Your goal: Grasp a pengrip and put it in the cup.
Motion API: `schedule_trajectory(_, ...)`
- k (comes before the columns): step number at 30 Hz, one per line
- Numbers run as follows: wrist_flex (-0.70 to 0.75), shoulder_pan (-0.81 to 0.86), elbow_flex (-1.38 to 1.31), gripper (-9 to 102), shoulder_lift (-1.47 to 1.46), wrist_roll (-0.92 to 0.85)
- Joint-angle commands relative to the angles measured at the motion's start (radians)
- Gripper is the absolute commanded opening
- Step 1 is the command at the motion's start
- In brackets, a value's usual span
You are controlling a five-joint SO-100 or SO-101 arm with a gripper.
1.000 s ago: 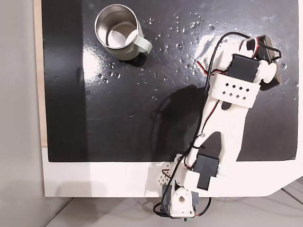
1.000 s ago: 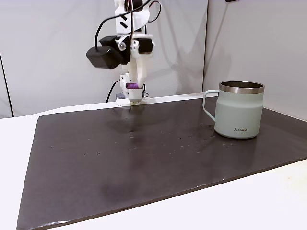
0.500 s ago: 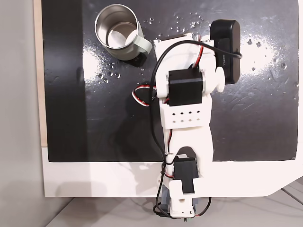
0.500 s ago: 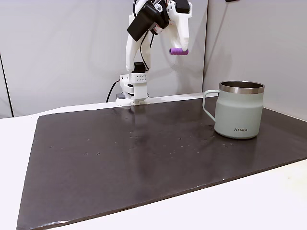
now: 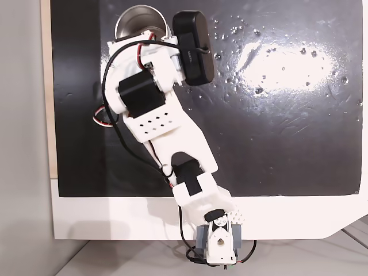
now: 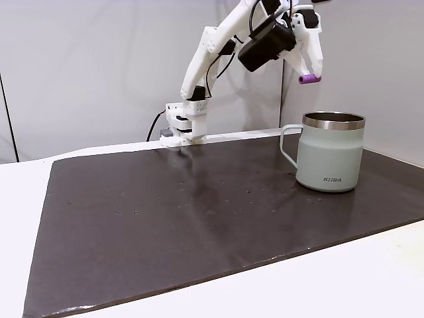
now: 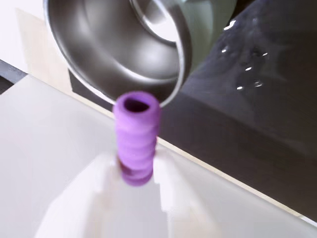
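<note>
tool (image 6: 310, 77) clamps purple pengrip (image 7: 135, 136) above the cup (image 6: 330, 152).

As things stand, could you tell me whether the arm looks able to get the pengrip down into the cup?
Probably yes. The end effector holds the pengrip in the air near the cup's open mouth, and nothing lies between them.

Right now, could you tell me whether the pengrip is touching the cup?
Apart. In a fixed view, the pengrip, held in the hand, hangs in the air above the cup, with bare wall visible between it and the rim.
</note>
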Motion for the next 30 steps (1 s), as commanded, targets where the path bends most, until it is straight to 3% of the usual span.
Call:
schedule_trajectory(1,-0.018,0.011,-0.098,0,-0.014,0.069)
schedule_trajectory(5,-0.084,0.028,-0.104,0,-0.052,0.104)
schedule_trajectory(20,-0.110,0.035,-0.319,1,-0.250,0.123)
schedule_trajectory(25,-0.091,0.035,-0.347,30,-0.267,0.101)
schedule_trajectory(30,-0.066,0.041,-0.385,33,-0.279,0.104)
